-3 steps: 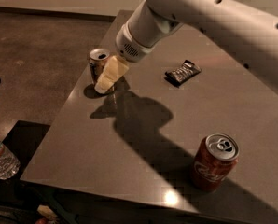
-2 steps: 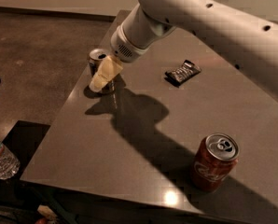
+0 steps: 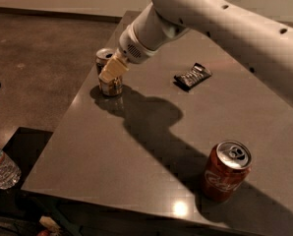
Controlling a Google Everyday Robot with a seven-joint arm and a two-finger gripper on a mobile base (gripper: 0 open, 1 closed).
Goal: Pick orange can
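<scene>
Near the far left edge of the worktop [image 3: 112, 151] stands the orange can [image 3: 111, 87], upright. The gripper [image 3: 110, 73] sits against its front; whether it is clamped cannot be told. A dark snack wrapper [image 3: 192, 75] lies well to the right, and a red can [image 3: 226, 171] stands at the near edge.

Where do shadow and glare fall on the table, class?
Camera view: the dark shadow of the arm runs from the orange can, where the gripper is, toward the red can; a small glare spot shines near the table's front edge; the scene is dim overall.
</scene>
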